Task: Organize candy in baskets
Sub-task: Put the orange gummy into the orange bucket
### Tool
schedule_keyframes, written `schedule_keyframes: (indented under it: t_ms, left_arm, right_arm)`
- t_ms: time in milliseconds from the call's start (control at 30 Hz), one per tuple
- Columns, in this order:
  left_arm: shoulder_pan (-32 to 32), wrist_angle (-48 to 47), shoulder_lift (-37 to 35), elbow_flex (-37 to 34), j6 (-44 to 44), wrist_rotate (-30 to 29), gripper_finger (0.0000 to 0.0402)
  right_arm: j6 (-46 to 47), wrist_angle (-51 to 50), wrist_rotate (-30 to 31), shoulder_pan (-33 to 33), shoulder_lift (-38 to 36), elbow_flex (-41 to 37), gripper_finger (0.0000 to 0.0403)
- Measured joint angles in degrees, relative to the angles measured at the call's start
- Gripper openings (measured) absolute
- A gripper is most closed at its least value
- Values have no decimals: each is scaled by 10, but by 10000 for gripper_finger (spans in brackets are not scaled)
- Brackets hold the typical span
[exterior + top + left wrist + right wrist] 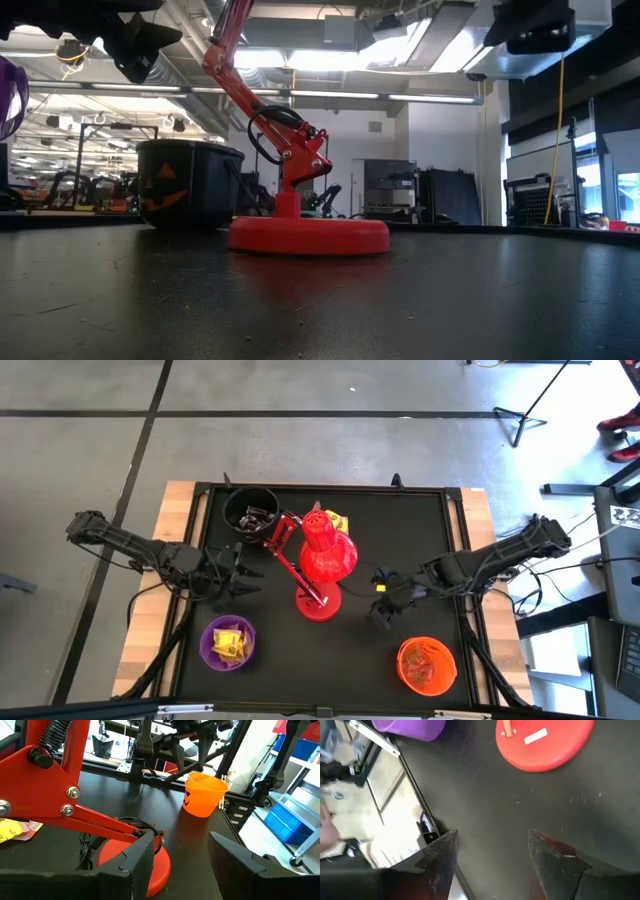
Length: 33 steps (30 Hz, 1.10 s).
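You are looking at three buckets on the black table [420,530]: the black bucket [250,510] far left is holding dark brown sweets [252,517], the purple bucket [228,643] near left is holding yellow-wrapped sweets [230,644], and the orange bucket [427,665] near right is showing orange-tinted wrapped pieces inside. A few yellow candies [337,522] are lying loose by the red lamp [322,560], behind its head. Your left gripper [243,578] is hovering left of the lamp with fingers spread and empty; your right gripper [380,607] is hanging right of the lamp's base, also spread and empty
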Motion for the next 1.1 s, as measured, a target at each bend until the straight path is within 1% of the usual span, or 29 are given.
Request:
schedule_keyframes:
  t_ms: [300,467,800,833,933,1000,1100]
  left_arm:
    - [0,-2,0,0,-6,-2,174]
    - [0,-2,0,0,-6,-2,174]
    - [0,-2,0,0,-2,-2,174]
    - [0,-2,0,0,-2,-2,174]
    - [0,-2,0,0,-2,1,174]
    - [0,-2,0,0,0,0,174]
    - [0,-2,0,0,6,0,174]
  right_arm:
    - [-164,17,-10,2,0,0,237]
    - [-245,-14,2,2,0,0,237]
    - [-248,-3,3,2,0,0,237]
    - [-248,-3,15,2,0,0,237]
    - [-248,23,89,2,6,0,237]
    - [-248,53,147,1,12,0,237]
    - [-248,126,248,2,26,0,237]
